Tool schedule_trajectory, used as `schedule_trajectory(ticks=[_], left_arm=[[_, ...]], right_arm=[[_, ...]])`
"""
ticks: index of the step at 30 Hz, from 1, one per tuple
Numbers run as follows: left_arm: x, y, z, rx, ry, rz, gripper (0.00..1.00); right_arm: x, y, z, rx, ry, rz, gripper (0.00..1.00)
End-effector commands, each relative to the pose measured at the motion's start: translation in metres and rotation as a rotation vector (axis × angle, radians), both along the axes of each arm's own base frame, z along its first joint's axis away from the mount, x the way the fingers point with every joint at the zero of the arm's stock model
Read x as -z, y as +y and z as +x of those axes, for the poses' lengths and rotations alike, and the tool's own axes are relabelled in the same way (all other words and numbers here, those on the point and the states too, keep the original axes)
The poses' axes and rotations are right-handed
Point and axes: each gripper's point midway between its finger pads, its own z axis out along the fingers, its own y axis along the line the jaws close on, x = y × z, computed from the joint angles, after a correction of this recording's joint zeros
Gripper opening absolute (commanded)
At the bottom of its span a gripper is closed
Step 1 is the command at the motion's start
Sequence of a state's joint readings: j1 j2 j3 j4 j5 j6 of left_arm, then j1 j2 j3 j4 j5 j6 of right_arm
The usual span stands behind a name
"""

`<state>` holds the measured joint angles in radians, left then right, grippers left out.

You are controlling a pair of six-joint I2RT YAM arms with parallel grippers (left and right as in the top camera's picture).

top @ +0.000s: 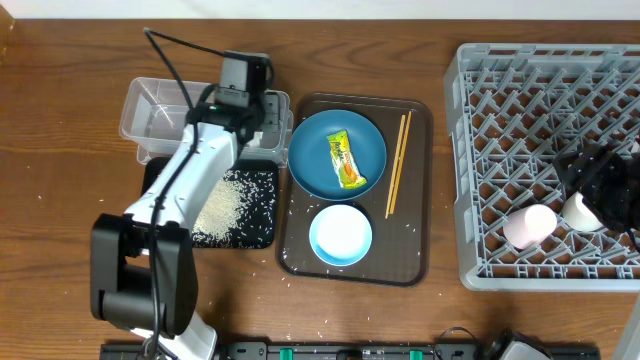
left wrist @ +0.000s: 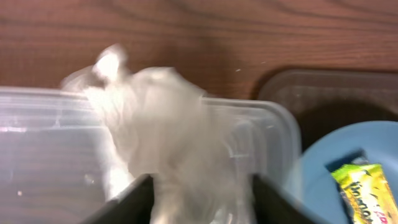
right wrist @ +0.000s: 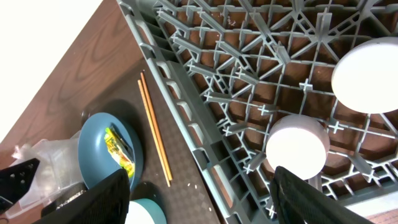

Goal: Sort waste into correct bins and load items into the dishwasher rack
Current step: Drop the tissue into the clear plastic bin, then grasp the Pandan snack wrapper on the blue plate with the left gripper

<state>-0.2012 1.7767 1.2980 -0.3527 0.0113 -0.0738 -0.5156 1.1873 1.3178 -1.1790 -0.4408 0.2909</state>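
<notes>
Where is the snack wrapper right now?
In the overhead view, the snack wrapper lies on the blue plate at mid-table, left of the chopsticks and just beyond the white bowl.

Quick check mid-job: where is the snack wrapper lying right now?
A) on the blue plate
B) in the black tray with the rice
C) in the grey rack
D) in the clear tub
A: the snack wrapper lies on the blue plate, which sits on the brown tray; the left hand is releasing only the tissue.
</notes>
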Motion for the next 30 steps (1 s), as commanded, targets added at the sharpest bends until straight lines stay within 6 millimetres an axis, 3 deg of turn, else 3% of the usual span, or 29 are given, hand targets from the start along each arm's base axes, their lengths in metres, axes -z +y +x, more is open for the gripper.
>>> schedule_trajectory(ticks=[1, 6, 10, 15, 25, 30], left_arm=[[-0.007, -0.008, -0.006, 0.038, 0.013, -0.065, 0.63], [-0.045, -0.037, -0.027, 0.093, -0.021, -0.110, 0.66], [-0.047, -0.077, -0.051, 0.171, 0.012, -0.121, 0.65], [-0.002, -0.126, -0.077, 0.259, 0.117, -0.074, 0.64], [0.101, -0.155, -0.085, 0.163, 0.278, -0.027, 0.65], [0.123, -0.153, -0.089, 0.121, 0.325, -0.024, 0.61]], right_arm=[[-0.003, 0.004, 0.002, -0.028, -0.009, -0.009, 0.71], [-0.003, 0.005, 0.001, -0.028, -0.004, -0.006, 0.71], [-0.002, 0.005, 0.000, -0.028, -0.002, -0.005, 0.71], [-0.002, 0.005, 0.000, -0.028, -0.001, -0.004, 0.71], [0.001, 0.007, -0.004, -0.029, 0.022, 0.009, 0.71], [0.002, 0.008, -0.006, -0.029, 0.029, 0.012, 0.71]])
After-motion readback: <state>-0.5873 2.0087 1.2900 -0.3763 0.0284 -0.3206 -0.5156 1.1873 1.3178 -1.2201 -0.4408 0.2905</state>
